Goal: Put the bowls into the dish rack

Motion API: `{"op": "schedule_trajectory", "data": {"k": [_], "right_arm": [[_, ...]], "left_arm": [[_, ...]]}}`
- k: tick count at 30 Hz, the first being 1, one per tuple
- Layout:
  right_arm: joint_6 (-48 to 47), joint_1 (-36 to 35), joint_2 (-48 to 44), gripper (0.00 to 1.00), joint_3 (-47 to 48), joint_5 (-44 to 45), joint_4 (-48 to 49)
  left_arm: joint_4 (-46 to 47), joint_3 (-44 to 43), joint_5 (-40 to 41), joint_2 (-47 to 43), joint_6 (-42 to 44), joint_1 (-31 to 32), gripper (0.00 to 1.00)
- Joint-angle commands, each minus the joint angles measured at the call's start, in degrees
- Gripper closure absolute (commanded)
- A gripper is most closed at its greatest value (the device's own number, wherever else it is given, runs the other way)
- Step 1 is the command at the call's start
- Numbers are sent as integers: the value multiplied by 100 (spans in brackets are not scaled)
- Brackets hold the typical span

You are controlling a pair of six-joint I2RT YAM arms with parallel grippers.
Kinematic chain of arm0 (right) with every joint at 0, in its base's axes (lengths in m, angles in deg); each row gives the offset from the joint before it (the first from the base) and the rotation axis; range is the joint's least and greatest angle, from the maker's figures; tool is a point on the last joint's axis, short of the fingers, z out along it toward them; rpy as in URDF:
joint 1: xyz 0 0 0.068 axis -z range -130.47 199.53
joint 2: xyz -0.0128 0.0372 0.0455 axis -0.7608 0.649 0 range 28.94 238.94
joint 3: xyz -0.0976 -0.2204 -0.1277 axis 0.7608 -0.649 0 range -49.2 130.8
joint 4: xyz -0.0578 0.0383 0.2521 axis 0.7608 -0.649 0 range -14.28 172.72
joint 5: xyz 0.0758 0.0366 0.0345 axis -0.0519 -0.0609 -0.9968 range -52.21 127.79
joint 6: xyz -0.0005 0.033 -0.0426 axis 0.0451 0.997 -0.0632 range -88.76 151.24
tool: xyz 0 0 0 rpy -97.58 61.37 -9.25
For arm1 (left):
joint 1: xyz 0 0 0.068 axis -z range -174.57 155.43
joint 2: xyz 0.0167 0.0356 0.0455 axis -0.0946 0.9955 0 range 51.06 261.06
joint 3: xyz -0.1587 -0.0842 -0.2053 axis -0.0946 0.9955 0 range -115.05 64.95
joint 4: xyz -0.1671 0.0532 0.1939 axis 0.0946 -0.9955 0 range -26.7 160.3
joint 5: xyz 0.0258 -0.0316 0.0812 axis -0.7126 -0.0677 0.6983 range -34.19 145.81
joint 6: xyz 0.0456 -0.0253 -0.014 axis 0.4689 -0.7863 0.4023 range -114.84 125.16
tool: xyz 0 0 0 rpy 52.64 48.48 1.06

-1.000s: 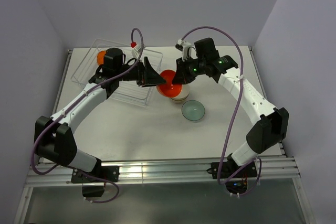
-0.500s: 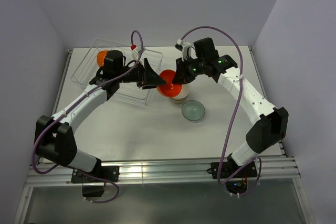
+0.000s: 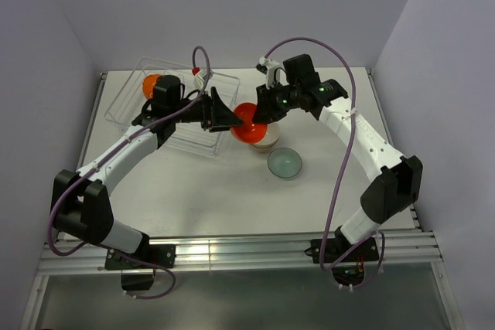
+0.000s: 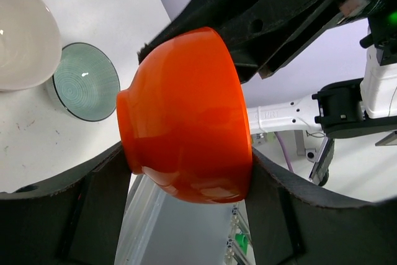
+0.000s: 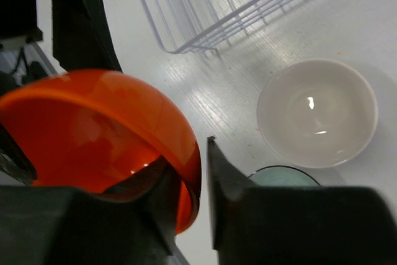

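The orange bowl (image 3: 247,124) is up in the air, tipped on its side. It hangs just right of the dish rack (image 3: 189,141) and straight above the cream bowl (image 3: 267,141). The right gripper (image 5: 197,153) has it by the rim, one finger inside and one outside, now opening off that thin edge. The left gripper (image 3: 227,116) reaches in from the rack side, jaws spread wide with the bowl's body between them. In the left wrist view the glossy sides sit right at the fingers, but whether they press or only flank it, I cannot tell.

This reads like a handover, and here's the danger. If the right lets go before the left has a real grip, that slick, rounded wall slides out. The bowl then drops onto the cream bowl below, with the green bowl (image 3: 285,163) just beside it. A chip, or bowls scattering across the table (image 3: 216,199), looks likely then. If both grippers squeeze and pull against each other, the bowl could twist loose. The rack's near wall is close to the left wrist too, so a low swing toward it could clip the edge. What looks like another orange bowl (image 3: 151,83) sits at the rack's far left, so that slot is taken.
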Motion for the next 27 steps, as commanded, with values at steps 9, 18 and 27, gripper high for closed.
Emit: {"op": "schedule_trajectory", "data": {"k": [9,18,27], "right_arm": [[54,-53,56,36,352,-101,109],[10,-35,-111,13,343,-207,-23],[-227,53,-199,0,528,-215,-287]], "left_arm": [[-57,85,17,-321,310,-149,100],[-846,33,457,-295,802,-596,100],[-2060,-696,527,118,2118,-1580,100]]}}
